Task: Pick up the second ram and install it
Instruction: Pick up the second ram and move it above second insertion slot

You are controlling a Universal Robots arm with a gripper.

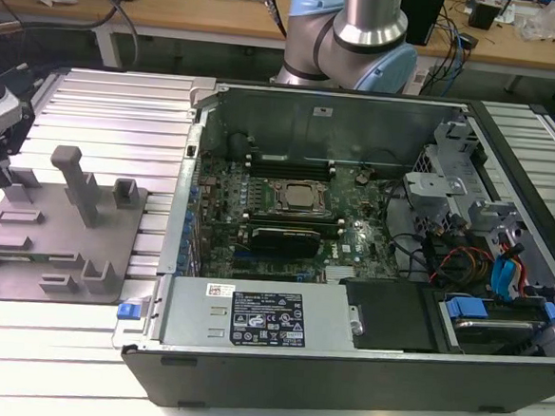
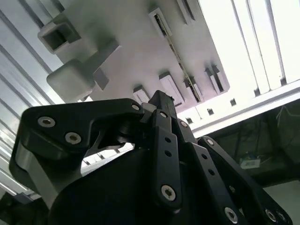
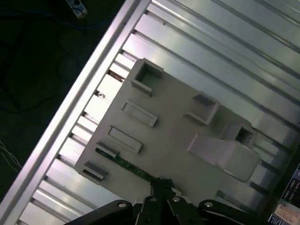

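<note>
– Over the grey holder plate (image 3: 178, 136), the gripper (image 3: 161, 183) sits above the second ram (image 3: 123, 163), which stands edge-up in its slot; fingers pressed together, pinching nothing.
– If grip's off-centre, stick could tilt & bind in slot, or slip out w/ too little bite.

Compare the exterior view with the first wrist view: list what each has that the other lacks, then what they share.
Exterior view, of the two: the inside of the open computer case, its motherboard and processor plate, and the arm's body behind it.
First wrist view, of the two: the second ram, a green edge in a slot of the grey holder plate, right by the pincer; also the dark area beyond the ribbed metal table.
Both: the holder plate, its upright post, the table, the pincer.
</note>
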